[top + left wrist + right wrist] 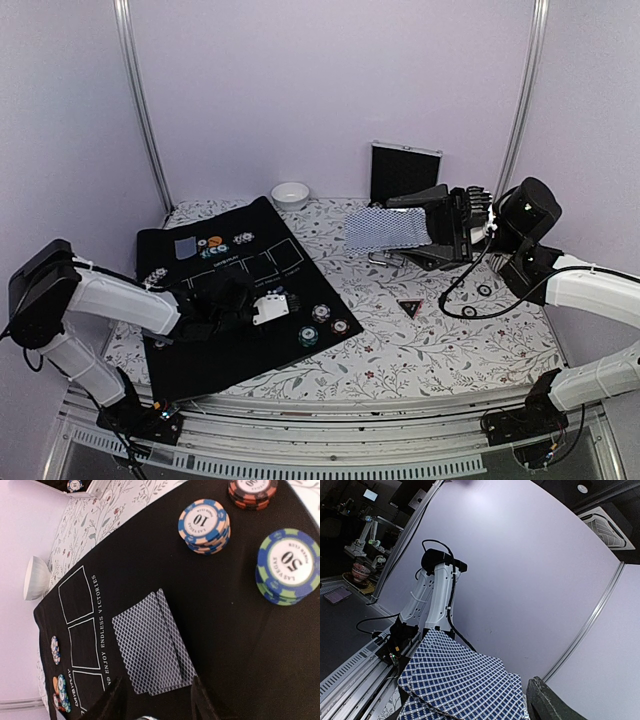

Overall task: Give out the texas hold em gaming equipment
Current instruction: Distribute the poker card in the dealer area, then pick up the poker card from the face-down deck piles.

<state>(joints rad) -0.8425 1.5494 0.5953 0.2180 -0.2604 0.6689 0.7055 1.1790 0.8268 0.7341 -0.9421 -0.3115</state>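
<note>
Two playing cards with blue-grey patterned backs lie face down on the black mat, slightly offset. My left gripper hovers low over their near edge, open and not holding them; from above it sits at the mat's middle. Chip stacks stand beyond: a "10" stack, a "50" stack and a red-black stack. My right gripper is raised at the back right, part open, holding a fan of cards. That fan fills the bottom of the right wrist view beside one finger. The black-red triangular marker lies on the tablecloth.
A small white bowl and the silver-edged black case stand by the back wall. More chips and one card lie at the mat's far end. A black cable loops over the table near the right arm.
</note>
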